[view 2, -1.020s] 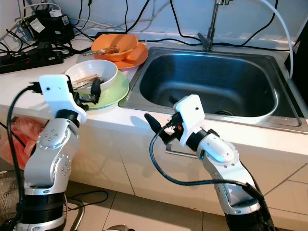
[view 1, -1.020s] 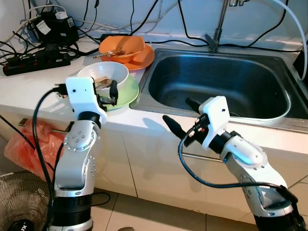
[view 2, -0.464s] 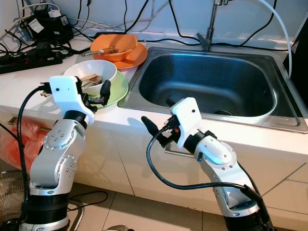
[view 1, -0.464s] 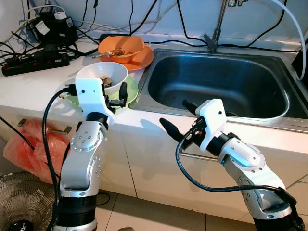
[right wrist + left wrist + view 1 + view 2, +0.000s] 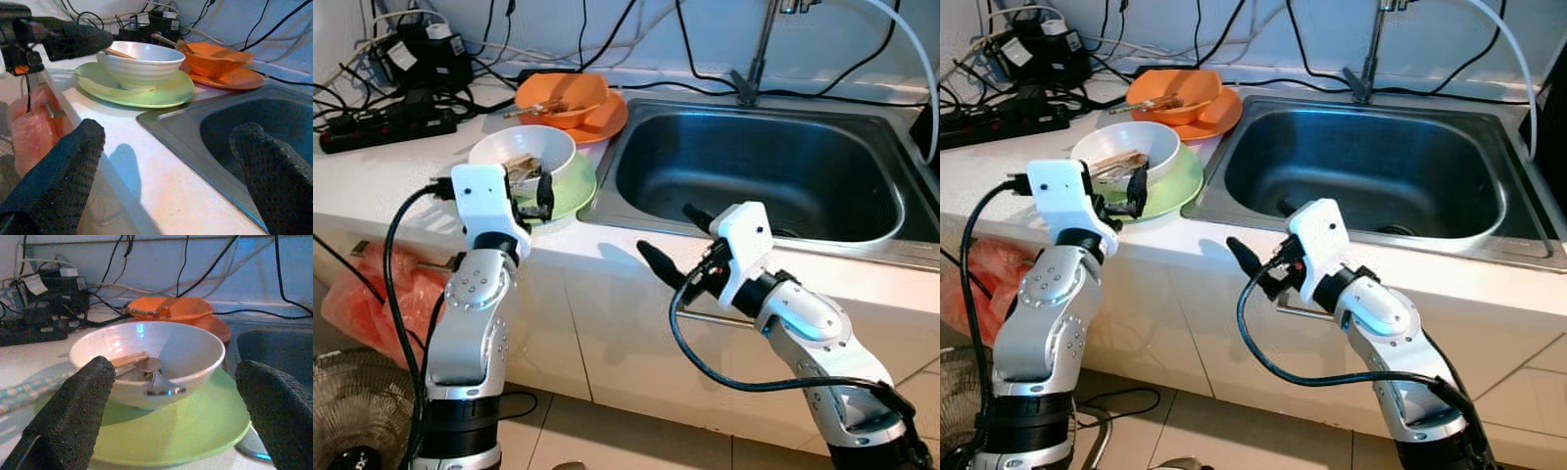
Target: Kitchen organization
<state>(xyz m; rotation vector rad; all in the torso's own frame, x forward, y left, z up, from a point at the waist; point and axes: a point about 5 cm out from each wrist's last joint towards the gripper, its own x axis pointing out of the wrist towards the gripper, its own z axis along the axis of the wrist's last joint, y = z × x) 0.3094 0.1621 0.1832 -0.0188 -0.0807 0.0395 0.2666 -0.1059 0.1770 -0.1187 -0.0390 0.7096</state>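
A white bowl (image 5: 523, 150) holding a spoon (image 5: 152, 378) and chopsticks sits on a green plate (image 5: 574, 190) at the counter's front, left of the sink (image 5: 754, 166). Behind it an orange bowl (image 5: 562, 94) rests on an orange plate (image 5: 610, 118). My left gripper (image 5: 525, 196) is open, level with the white bowl's near side, its fingers spread less wide than the bowl and not touching it. My right gripper (image 5: 675, 242) is open and empty, in front of the counter edge by the sink's front left corner.
Power strips and tangled cables (image 5: 389, 106) cover the counter's back left. A faucet (image 5: 750, 82) stands behind the sink. A pink plastic bag (image 5: 360, 294) hangs below the counter on the left, above a fan (image 5: 350, 416) on the floor.
My left gripper swung slightly right towards the bowl, then came back left. The right gripper drifted a little left. Neither gripper took hold of anything.
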